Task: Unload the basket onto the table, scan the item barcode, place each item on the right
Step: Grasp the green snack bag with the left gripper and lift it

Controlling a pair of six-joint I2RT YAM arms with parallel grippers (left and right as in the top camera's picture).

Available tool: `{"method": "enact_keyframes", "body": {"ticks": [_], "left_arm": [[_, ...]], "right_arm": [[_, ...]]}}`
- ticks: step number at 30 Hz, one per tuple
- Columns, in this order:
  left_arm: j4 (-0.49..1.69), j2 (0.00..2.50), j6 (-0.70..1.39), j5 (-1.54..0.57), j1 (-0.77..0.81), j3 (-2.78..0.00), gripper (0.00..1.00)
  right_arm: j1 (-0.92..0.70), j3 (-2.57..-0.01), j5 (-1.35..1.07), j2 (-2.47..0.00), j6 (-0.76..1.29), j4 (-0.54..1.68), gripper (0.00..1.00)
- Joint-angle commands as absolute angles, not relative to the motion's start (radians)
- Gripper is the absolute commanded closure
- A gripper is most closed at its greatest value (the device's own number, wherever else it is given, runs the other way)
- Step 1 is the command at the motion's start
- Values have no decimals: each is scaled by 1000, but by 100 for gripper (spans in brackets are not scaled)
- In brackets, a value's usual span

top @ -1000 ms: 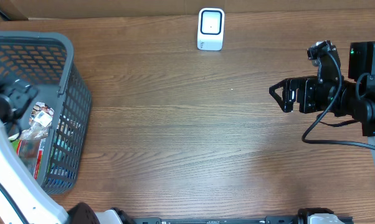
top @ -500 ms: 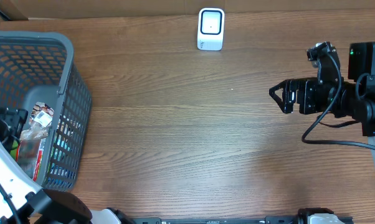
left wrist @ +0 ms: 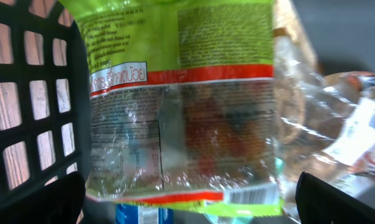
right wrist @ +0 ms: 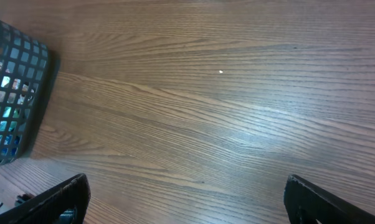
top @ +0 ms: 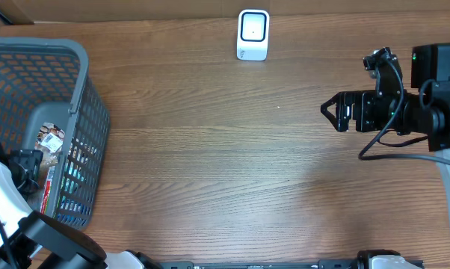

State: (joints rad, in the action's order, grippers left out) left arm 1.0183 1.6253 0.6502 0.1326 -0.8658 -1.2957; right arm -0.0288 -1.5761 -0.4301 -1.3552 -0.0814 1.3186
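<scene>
Overhead: brown wood-grain table (top: 210,164), grey basket (top: 96,119) L, scanner (top: 253,34) far edge.

One grey basket (top: 75,52) sits at frame left, holding at least three packets (left wrist: 181,124). One white scanner (top: 253,33) stands at top centre. Two grippers show: the left gripper (top: 29,166) and the right gripper (top: 328,112).

Basket (top: 38,46) cut off by left edge overhead. Snack packet (left wrist: 181,112) cropped at top in left wrist view; print blurred, unreadable. Scanner (top: 253,33) screen too small to read.
</scene>
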Motion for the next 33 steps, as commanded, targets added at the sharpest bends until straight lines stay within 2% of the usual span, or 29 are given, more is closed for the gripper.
{"method": "enact_keyframes", "body": {"ticks": [1,11,14,19,21,22,24,25,26,33], "left_arm": [[1007,1672,624,183,-863,-1269,0],[940,1868,625,183,-863,-1269,0],[947,1904,624,147,-863,-1269,19],[973,1888,613,123,-863,-1291,28],[988,1879,585,81,-863,-1318,37],[997,1875,579,68,-863,-1335,50],[1032,1869,579,28,-862,-1383,68],[1058,1868,579,14,-862,-1414,86],[1085,1868,579,-6,-863,-1448,96],[1273,1868,570,-65,-859,-1669,96]], "right_arm": [[-31,-1573,-439,-1366,-78,1311,0],[-31,-1573,-439,-1382,-79,1315,0],[-31,-1573,-439,-1382,-79,1314,0],[-31,-1573,-439,-1382,-78,1314,0],[-31,-1573,-439,-1382,-78,1311,0],[-31,-1573,-439,-1382,-79,1309,0],[-31,-1573,-439,-1382,-79,1302,0],[-31,-1573,-439,-1383,-79,1297,0],[-31,-1573,-439,-1383,-78,1291,0],[-31,-1573,-439,-1383,-78,1281,0]]}}
